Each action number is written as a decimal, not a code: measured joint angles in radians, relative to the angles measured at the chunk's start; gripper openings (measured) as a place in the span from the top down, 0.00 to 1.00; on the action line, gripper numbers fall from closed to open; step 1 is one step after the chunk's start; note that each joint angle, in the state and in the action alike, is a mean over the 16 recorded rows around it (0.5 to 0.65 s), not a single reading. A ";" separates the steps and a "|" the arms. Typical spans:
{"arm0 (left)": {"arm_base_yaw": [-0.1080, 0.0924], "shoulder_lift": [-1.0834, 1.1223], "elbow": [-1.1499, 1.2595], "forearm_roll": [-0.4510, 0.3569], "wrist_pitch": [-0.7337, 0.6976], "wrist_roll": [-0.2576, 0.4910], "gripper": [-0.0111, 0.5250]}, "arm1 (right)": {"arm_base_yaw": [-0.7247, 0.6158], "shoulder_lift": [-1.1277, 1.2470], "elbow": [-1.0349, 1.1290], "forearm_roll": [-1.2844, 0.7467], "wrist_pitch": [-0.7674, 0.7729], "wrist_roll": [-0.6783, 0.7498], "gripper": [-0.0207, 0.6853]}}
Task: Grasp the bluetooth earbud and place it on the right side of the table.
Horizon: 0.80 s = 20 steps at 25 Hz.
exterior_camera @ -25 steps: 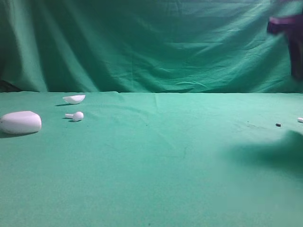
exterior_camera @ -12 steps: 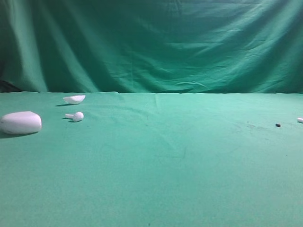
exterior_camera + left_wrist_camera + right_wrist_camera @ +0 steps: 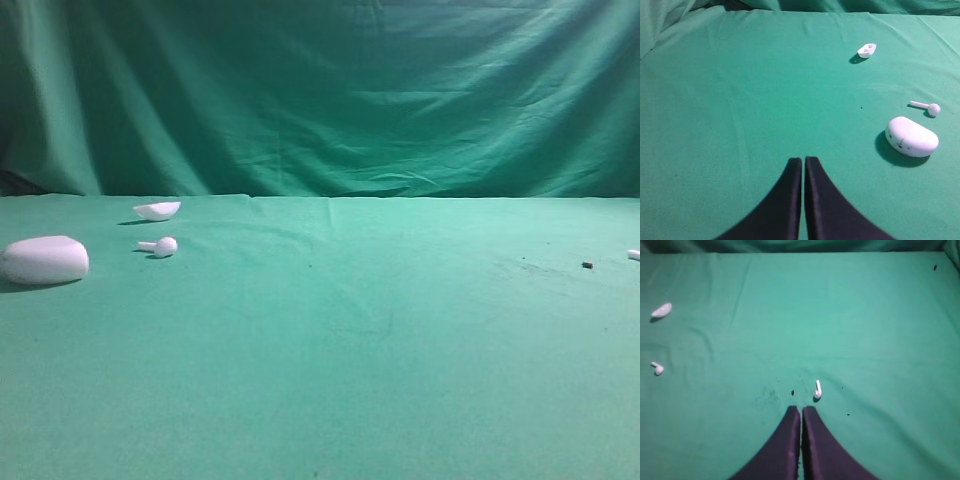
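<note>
Right pincer (image 3: 801,412): now closed, empty, withdrawn from the high view. Earbud (image 3: 817,389) lies released on table (image 3: 880,320); placement judged done

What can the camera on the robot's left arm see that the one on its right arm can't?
Only the left wrist view shows the big white case and the left gripper, shut. Only the right wrist view shows the right gripper, shut and empty, and a second earbud lying just ahead of it. Both show the green table, the earbud beside the case, and the small white shell.
</note>
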 joint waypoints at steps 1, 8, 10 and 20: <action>0.000 0.000 0.000 0.000 0.000 0.000 0.98 | 0.000 -0.041 0.016 0.007 0.002 -0.005 0.97; 0.000 0.000 0.000 0.000 0.000 0.000 0.98 | 0.000 -0.282 0.129 0.042 -0.010 -0.022 0.97; 0.000 0.000 0.000 0.000 0.000 0.000 0.98 | 0.000 -0.329 0.155 0.048 -0.017 -0.024 0.97; 0.000 0.000 0.000 0.000 0.000 0.000 0.98 | 0.000 -0.419 0.196 0.043 -0.043 -0.039 0.97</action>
